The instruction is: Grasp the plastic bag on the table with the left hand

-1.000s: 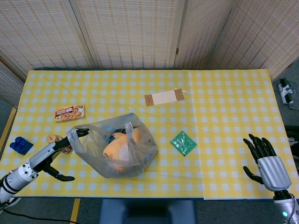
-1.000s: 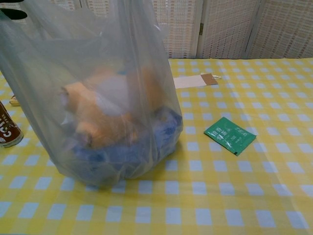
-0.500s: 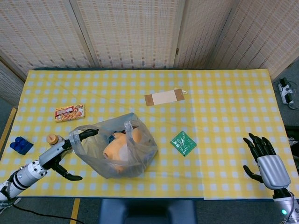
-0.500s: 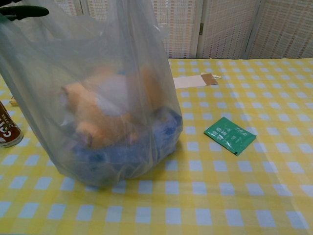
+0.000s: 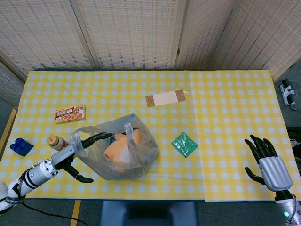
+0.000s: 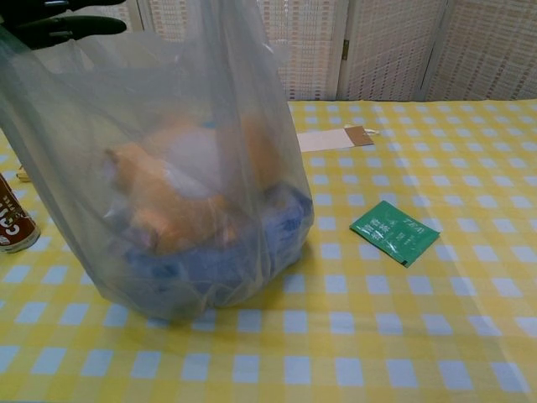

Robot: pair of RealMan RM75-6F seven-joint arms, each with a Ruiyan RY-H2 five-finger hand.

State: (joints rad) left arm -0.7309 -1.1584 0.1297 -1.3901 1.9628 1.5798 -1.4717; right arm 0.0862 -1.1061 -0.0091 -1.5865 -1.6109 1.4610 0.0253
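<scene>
A clear plastic bag [image 5: 123, 153] stands near the table's front, holding an orange plush toy and something blue; it fills the left of the chest view [image 6: 168, 168]. My left hand [image 5: 77, 150] is at the bag's left handle loop, black fingers [image 5: 99, 137] spread and reaching through the loop over the bag's mouth, not closed on it. Its fingertips [image 6: 75, 27] show at the top left in the chest view. My right hand [image 5: 265, 160] hovers far right near the front edge, fingers spread, holding nothing.
A small brown bottle [image 5: 54, 141] stands just left of my left hand. A blue block [image 5: 20, 147] lies at the left edge, a snack box [image 5: 70, 113] behind. A green sachet [image 5: 184, 144] lies right of the bag, a brown envelope [image 5: 164, 98] farther back.
My left hand has slid right, its fingers pushing further through the bag's left handle and over the bag's mouth. The right hand has stayed put.
</scene>
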